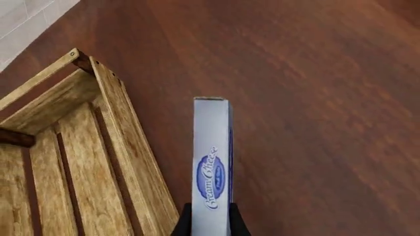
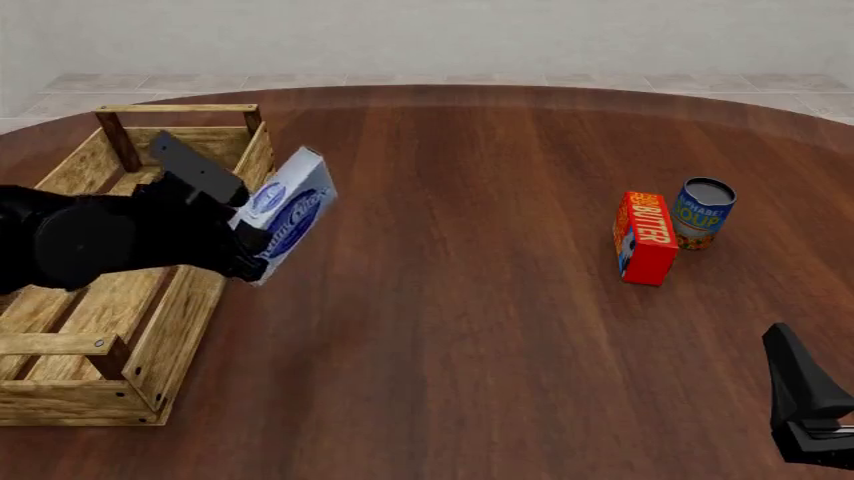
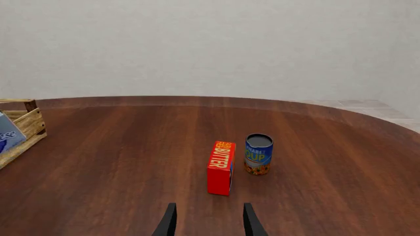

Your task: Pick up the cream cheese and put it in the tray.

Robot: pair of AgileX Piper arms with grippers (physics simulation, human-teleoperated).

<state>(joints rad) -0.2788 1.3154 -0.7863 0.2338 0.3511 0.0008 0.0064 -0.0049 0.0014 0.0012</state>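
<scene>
1. Front view: left gripper (image 2: pixel 251 243) pinches the cream cheese (image 2: pixel 284 215) by its lower end, box aloft beside the right wall of the tray (image 2: pixel 174 330), not yet over the slats.
2. Grip on the broad faces leaves a narrow side clear.
3. Right gripper (image 3: pixel 208 221) idles spread, near side, facing the butter box (image 3: pixel 221 167) and soup can (image 3: pixel 258 154).

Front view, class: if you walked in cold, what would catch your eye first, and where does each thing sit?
First, the cream cheese box, held tilted in the left gripper above the table, just beside the right-hand wall of the wooden tray, not yet inside it. Next, the red butter box standing on the table's right side, with a soup can close behind it. The right gripper is open and holds nothing.
</scene>
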